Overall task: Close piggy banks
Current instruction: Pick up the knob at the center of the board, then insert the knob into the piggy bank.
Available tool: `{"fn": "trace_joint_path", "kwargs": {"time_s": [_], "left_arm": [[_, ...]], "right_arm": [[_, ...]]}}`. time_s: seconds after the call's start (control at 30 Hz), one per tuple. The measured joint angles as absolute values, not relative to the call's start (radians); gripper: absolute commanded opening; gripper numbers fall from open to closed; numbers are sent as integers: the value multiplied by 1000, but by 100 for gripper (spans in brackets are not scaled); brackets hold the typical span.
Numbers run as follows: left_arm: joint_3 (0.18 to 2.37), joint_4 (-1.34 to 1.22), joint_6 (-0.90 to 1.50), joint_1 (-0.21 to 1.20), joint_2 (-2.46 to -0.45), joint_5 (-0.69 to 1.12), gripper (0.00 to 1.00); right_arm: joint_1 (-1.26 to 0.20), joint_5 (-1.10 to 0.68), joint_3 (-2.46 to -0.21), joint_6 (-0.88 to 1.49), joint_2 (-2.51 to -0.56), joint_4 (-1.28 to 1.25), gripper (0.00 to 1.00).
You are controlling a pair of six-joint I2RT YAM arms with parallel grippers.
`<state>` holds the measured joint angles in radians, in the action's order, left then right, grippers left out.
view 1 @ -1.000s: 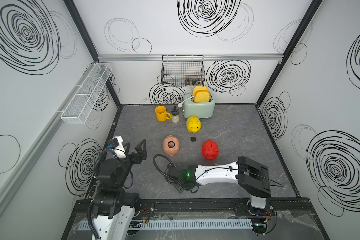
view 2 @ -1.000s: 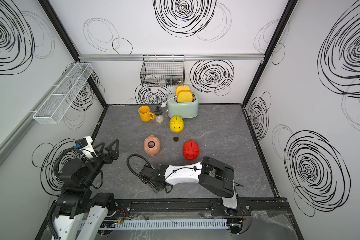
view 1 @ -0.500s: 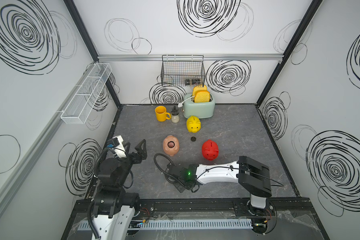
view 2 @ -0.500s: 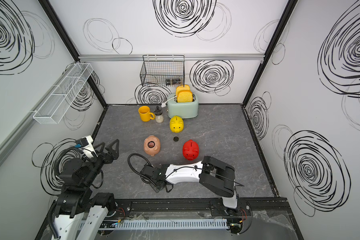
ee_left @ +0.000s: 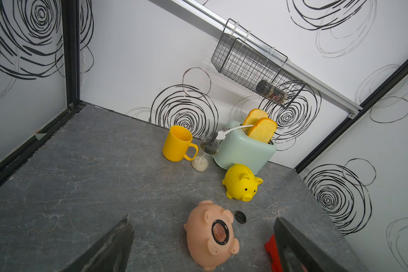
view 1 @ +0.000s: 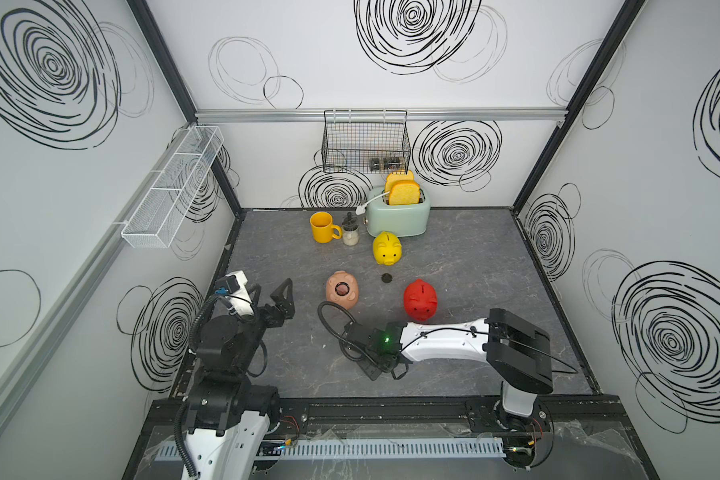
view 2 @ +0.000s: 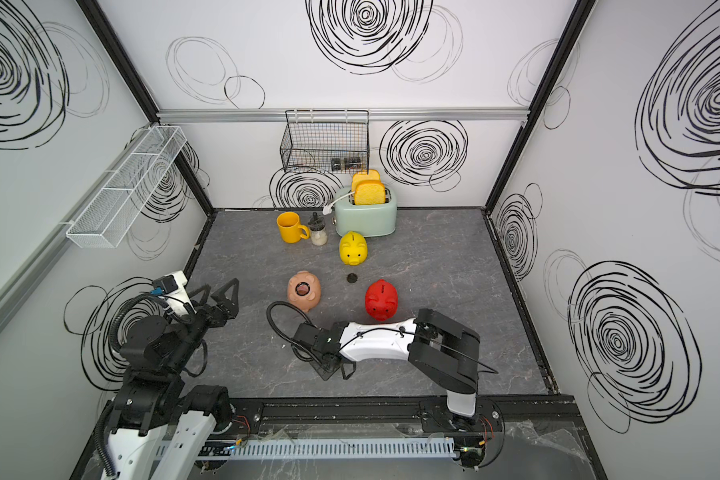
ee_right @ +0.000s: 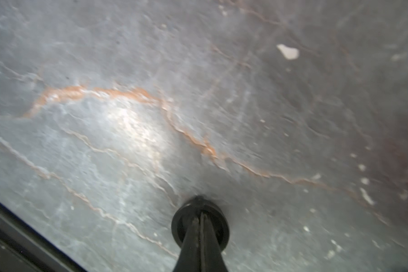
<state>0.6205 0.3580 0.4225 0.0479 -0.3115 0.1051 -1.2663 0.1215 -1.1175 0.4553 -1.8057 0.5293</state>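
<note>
Three piggy banks sit mid-table. The pink one lies on its back, its black-rimmed belly hole facing up. The yellow one and the red one stand upright. In the left wrist view the red one is partly hidden by a finger. A loose black plug lies between them. My left gripper hangs open left of the pink pig. My right gripper is low near the table's front, shut on another black plug.
At the back stand a yellow mug, a small jar and a mint toaster holding toast. A black wire basket hangs on the back wall. A white wire shelf hangs on the left wall.
The right gripper has closed the last bit near the front of the table and its wrist has shifted slightly. The left arm and the pigs have not moved.
</note>
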Motion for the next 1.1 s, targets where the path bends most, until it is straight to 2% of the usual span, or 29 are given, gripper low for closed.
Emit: {"fn": "trace_joint_path", "kwargs": {"time_s": [0.27, 0.43, 0.63, 0.73, 0.87, 1.1], "left_arm": [[620, 375, 438, 145, -362, 54, 96], [617, 373, 479, 222, -447, 37, 96], [490, 216, 565, 227, -551, 75, 96], [448, 109, 604, 207, -655, 96, 97], [437, -93, 678, 114, -842, 205, 99], [424, -377, 761, 2, -1118, 374, 98]], "right_arm": [[-1229, 120, -1110, 400, -1679, 541, 0], [-1146, 94, -1115, 329, -1612, 535, 0], [-1051, 68, -1191, 184, -1597, 503, 0], [-1005, 33, -1259, 93, -1606, 486, 0], [-927, -41, -1354, -37, -1637, 453, 0], [-880, -156, -1360, -348, -1663, 340, 0]]}}
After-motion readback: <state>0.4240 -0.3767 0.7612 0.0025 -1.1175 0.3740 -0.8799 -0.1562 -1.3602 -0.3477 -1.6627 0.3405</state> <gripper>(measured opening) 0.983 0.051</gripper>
